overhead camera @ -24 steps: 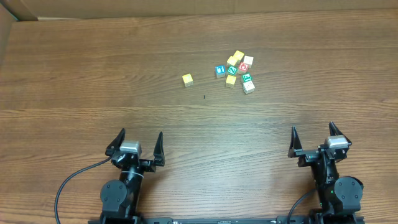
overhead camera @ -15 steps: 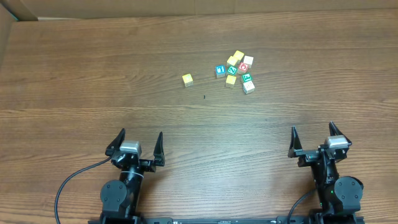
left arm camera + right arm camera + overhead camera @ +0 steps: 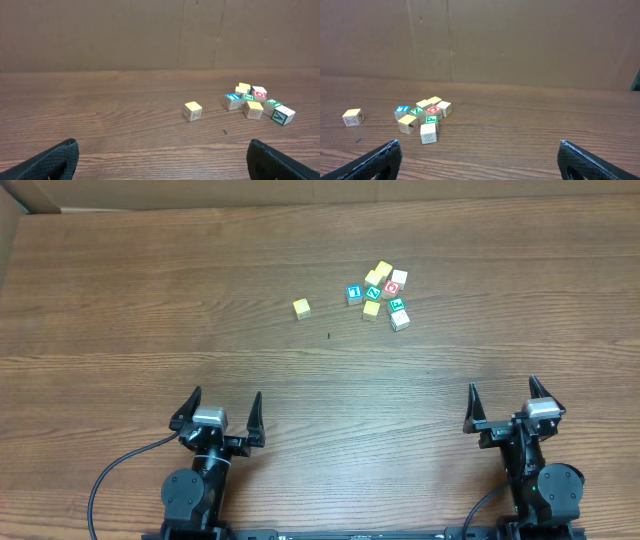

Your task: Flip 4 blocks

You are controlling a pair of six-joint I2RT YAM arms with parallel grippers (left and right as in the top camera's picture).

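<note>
Left claw point(image 3: 225, 396) first: spread wide apart and gripping nothing. Its two dark pointed fingers point(image 3: 52, 161) show a rough, grainy surface at the bottom corners of its wrist view. Right claw point(image 3: 502, 388), same story: fully spread and empty, black tapered fingers point(image 3: 376, 160) low at either edge of its own view. Both sit over the table point(image 3: 150, 310), a brown wood-grain top with long streaks running across.

Moving out from the left claw, ahead and a touch to its right is the lone yellow block point(image 3: 301, 308). It's a small wooden cube with a pale line drawing on the side facing the claw, standing well apart from the rest. Further right of it comes the cluster of blocks point(image 3: 380, 292), small square-edged wooden cubes packed close, some touching.

From the right claw the cluster lies ahead and off to its left. Nearest the claw is a whitish-cream block point(image 3: 428, 133) with a letter Z outlined on its front face, and just behind that a teal-green-faced block point(image 3: 431, 119). A second yellow block point(image 3: 407, 123) sits to their left. A red-faced block point(image 3: 433, 109) and a blue-faced block point(image 3: 401, 111) are in the huddle too. Behind everything stands a flat, matte cardboard wall point(image 3: 520, 40) with vertical creases.

Against the earlier overhead pictures, no change. Both claws hold the same place and the same spread, and every cube sits where it was.
</note>
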